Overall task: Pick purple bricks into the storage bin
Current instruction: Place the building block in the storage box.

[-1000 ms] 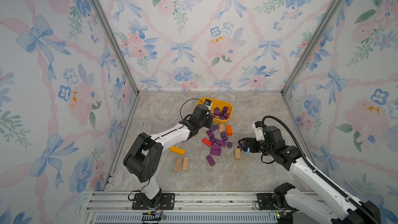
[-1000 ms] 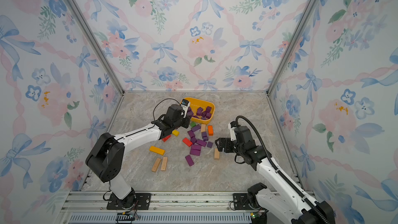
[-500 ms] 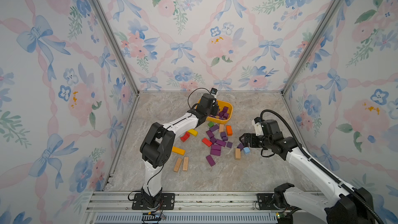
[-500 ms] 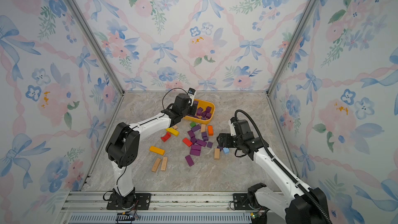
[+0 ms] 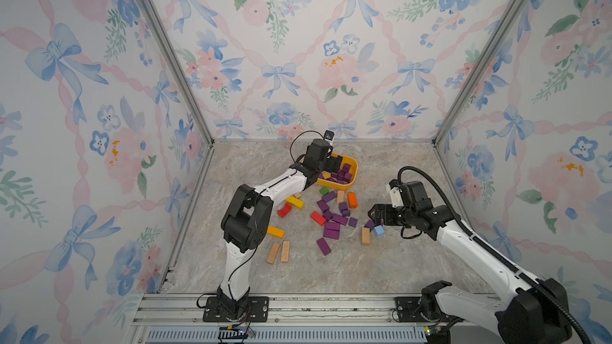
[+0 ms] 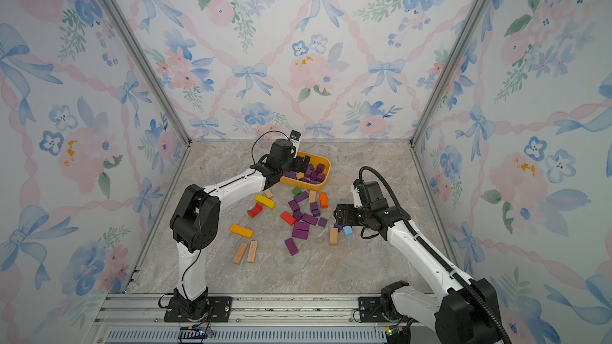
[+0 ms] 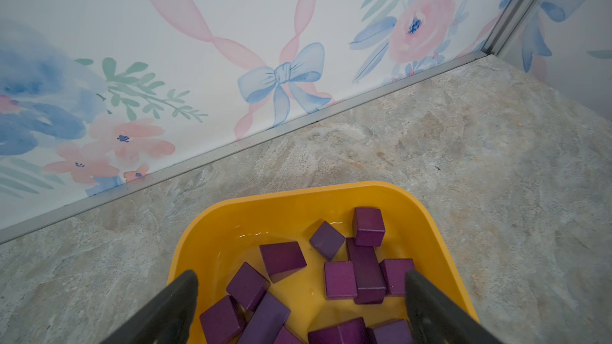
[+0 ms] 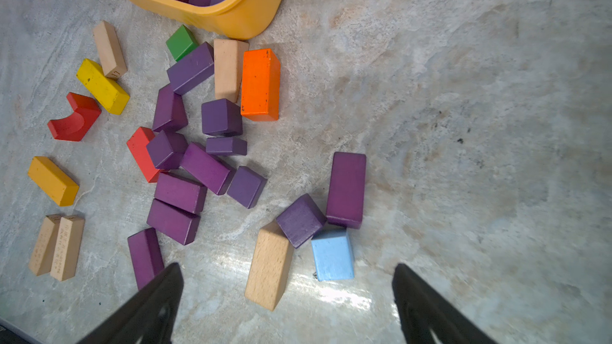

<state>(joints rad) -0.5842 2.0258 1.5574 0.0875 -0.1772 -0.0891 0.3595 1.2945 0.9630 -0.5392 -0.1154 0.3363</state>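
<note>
"Where's the left gripper point(image 7: 301, 279)?"

"Above the storage bin point(image 7: 298, 198), jaws spread wide and empty. Purple bricks point(image 7: 367, 226) lie in the bin right beneath it."

"And the right gripper point(image 8: 288, 269)?"

"Wide open too, holding nothing. A purple cube point(image 8: 299, 220) and a purple bar point(image 8: 346, 190) lie just ahead of it, beside a light blue block point(image 8: 332, 254) and a tan bar point(image 8: 268, 276). More purple ones are scattered towards the bin."
</note>
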